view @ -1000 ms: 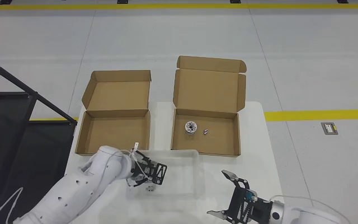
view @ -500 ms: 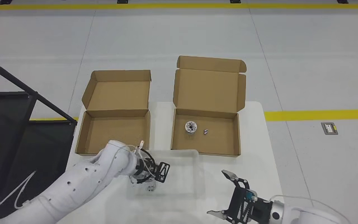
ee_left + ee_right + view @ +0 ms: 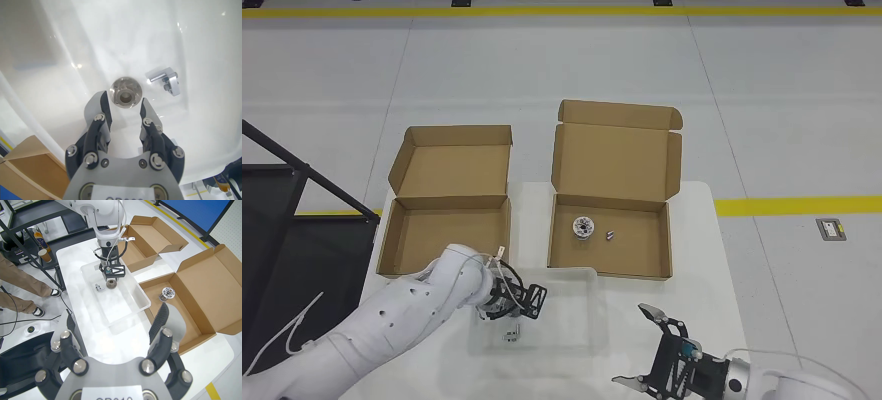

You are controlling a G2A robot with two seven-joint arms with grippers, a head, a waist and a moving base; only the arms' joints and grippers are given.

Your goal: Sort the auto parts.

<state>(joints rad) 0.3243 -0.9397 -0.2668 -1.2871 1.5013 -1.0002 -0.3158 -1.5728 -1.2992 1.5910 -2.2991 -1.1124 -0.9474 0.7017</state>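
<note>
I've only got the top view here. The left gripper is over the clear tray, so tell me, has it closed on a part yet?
Observer: Not yet. The left wrist view shows the left gripper open, with one finger on each side of a round metal hub.
Operator: Okay. Is that hub the only part under it? I just see a speck there.
Observer: No. A small angled bracket lies beside the hub. It does not touch the hub and it is outside the fingers.
</note>
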